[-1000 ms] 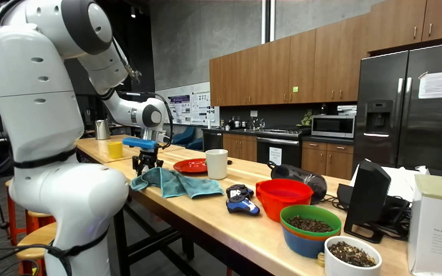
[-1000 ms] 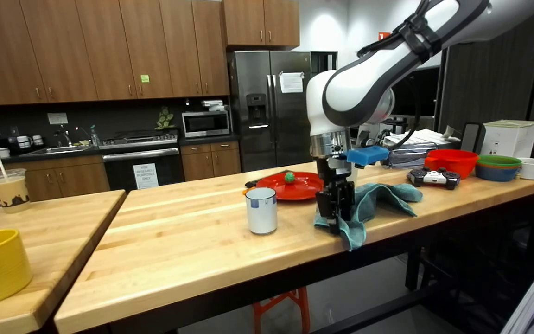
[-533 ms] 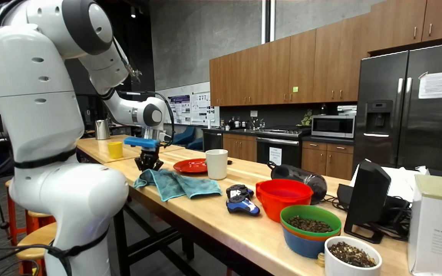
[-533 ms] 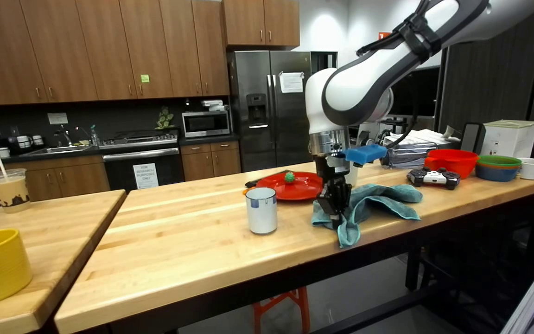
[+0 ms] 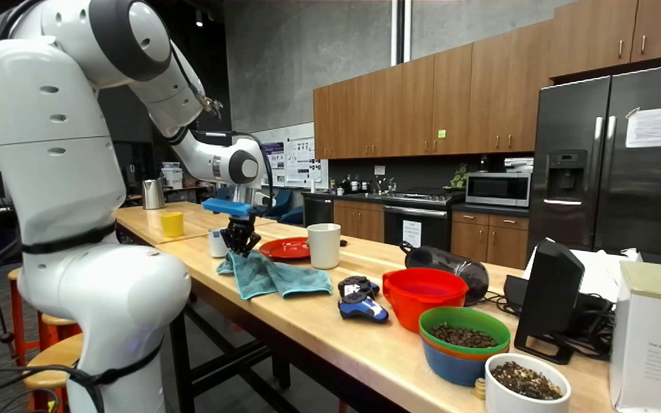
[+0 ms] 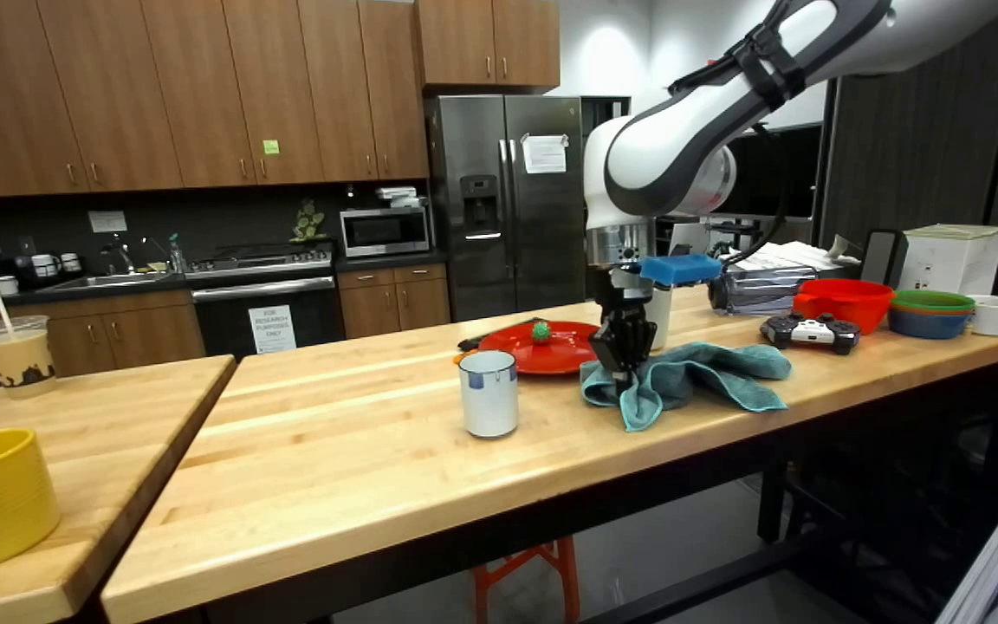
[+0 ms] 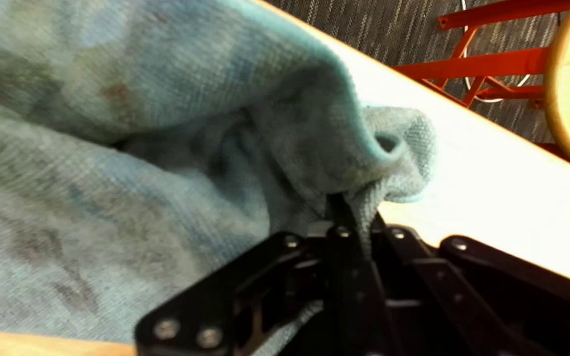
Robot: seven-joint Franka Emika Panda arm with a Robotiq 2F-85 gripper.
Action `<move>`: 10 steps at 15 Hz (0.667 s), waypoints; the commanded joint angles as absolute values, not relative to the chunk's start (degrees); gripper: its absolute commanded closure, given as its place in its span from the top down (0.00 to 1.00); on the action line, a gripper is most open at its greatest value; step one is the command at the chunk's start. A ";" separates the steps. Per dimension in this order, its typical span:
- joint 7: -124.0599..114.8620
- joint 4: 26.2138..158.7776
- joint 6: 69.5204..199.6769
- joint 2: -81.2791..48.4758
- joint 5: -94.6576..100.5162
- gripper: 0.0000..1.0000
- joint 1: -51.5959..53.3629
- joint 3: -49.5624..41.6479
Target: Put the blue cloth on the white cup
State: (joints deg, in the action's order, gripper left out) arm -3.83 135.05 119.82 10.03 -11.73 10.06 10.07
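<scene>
Wrist view: read the claw (image 7: 358, 213) as clamped on a bunched fold of the blue cloth (image 7: 131, 198), with fabric pinched between the fingers (image 7: 344, 257). Note loose folds spreading beside and ahead of the claw.

In an exterior view, locate the white cup with blue patches (image 6: 489, 397) near the claw but apart from it, and the tall white cup (image 6: 661, 316) behind the claw, partly hidden. (Do not assume a target: impossible to tell from the task sentence which cup to cover.)

In an exterior view, confirm most of the cloth as resting on the table (image 5: 370, 258), below the claw and trailing away toward the game controllers (image 5: 363, 310). Treat the step in hand, by judgement, as the pick-up: gripped near one end, not yet lifted clear. For the next move, raise the claw high enough to bring the hanging cloth above the chosen rim, carry across, centre, lower and release.
</scene>
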 commanded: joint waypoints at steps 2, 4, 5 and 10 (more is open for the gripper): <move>-4.76 134.17 119.93 10.98 -11.68 0.02 8.34 8.36; -5.15 134.48 120.19 11.45 -11.61 0.02 7.71 7.83; -5.44 134.64 120.34 11.71 -11.57 0.02 7.41 7.62; -7.48 135.48 120.85 13.63 -11.43 0.02 5.70 6.24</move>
State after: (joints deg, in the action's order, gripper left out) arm -5.62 134.17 120.63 10.82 -11.73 6.61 7.10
